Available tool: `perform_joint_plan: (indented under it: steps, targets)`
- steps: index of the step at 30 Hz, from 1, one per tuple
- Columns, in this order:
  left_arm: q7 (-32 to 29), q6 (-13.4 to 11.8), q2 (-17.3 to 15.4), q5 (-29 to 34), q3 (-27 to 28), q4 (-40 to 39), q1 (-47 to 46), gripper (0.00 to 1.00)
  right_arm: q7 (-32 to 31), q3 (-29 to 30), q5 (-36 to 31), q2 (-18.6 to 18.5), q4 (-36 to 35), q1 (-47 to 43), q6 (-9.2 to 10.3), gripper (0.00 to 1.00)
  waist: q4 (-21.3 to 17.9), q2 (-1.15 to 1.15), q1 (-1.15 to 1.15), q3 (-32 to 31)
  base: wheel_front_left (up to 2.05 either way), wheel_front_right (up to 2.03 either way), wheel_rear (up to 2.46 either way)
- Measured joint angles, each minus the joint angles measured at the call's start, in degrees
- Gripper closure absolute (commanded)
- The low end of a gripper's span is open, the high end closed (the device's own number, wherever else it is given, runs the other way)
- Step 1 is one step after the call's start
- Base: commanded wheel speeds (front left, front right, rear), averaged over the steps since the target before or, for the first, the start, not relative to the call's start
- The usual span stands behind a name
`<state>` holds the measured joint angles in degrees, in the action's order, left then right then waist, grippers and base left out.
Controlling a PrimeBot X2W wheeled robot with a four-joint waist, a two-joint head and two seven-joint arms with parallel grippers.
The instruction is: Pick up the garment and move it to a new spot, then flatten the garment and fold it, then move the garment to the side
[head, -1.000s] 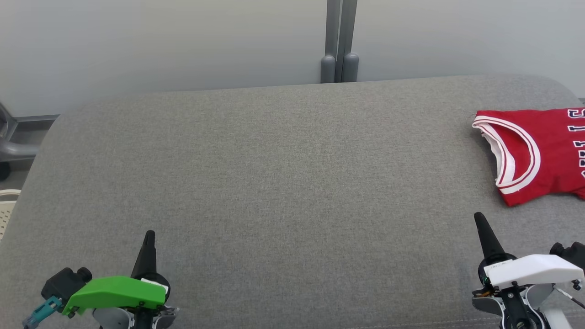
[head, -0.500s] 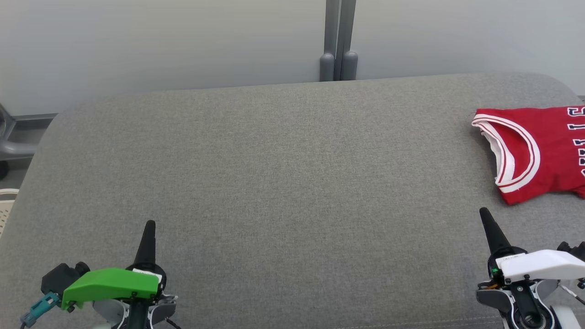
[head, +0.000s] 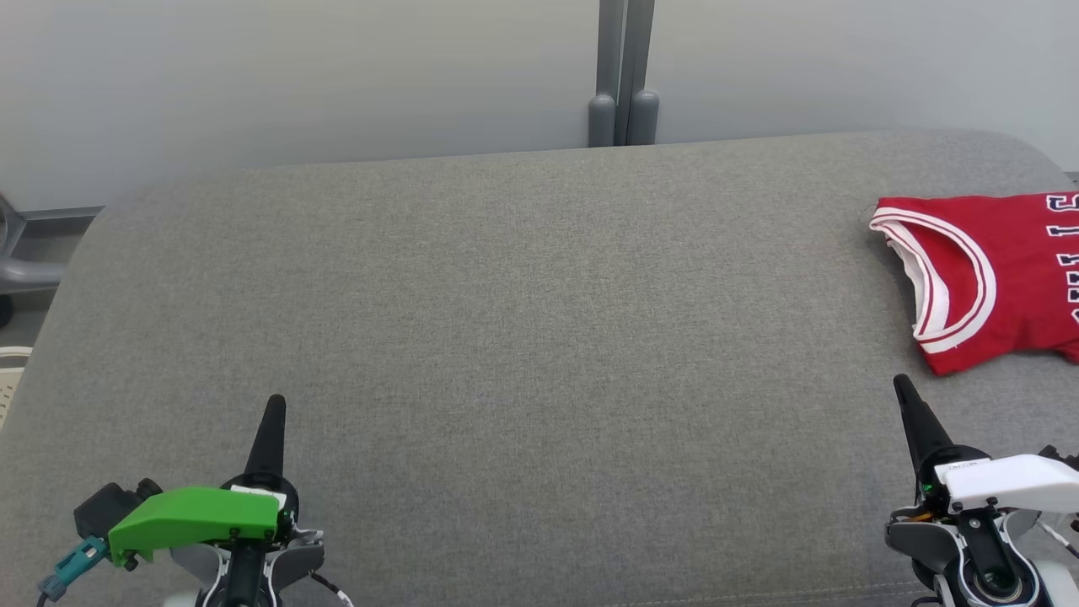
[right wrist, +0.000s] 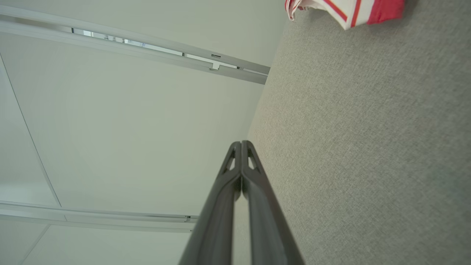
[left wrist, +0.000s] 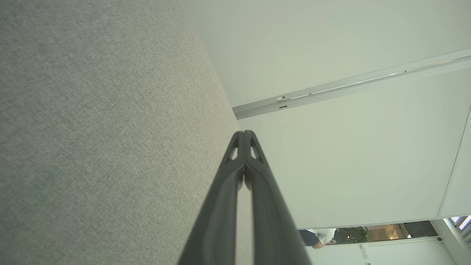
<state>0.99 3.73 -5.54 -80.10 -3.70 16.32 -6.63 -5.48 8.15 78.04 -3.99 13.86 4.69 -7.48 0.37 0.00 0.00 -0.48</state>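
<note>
The garment (head: 1003,278) is a red jersey with white trim, lying folded at the far right of the grey cushion (head: 523,354), partly cut off by the head view's edge. A corner of the garment (right wrist: 346,9) shows at the top of the right wrist view. My right gripper (head: 903,388) stands shut and empty just in front of the jersey, not touching it; its tips (right wrist: 241,142) are pressed together. At the lower left my left gripper (head: 276,403) is also shut and empty, tips (left wrist: 244,132) closed over bare cushion.
A pale wall with a grey vertical post (head: 624,76) runs behind the cushion. A grey frame (head: 34,253) and a pale slatted object (head: 10,379) sit beyond the cushion's left edge. The wide middle of the cushion is bare fabric.
Both grippers have edged slightly away from the bottom of the head view, the right one drifting slightly right. The view has shifted a little. The jersey has stayed put.
</note>
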Motion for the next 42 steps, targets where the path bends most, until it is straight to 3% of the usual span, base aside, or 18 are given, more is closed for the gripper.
perform_joint_plan:
  steps: [42]
  targets:
    - [-3.4, 3.7, 2.8, -12.7, 3.9, 1.8, -3.4, 1.0, -4.2, 3.9, 14.2, 0.1, 1.6, 2.5, 0.0, 1.0, -0.4, 0.0, 0.0, 0.8, 0.0, 0.0, 0.0]
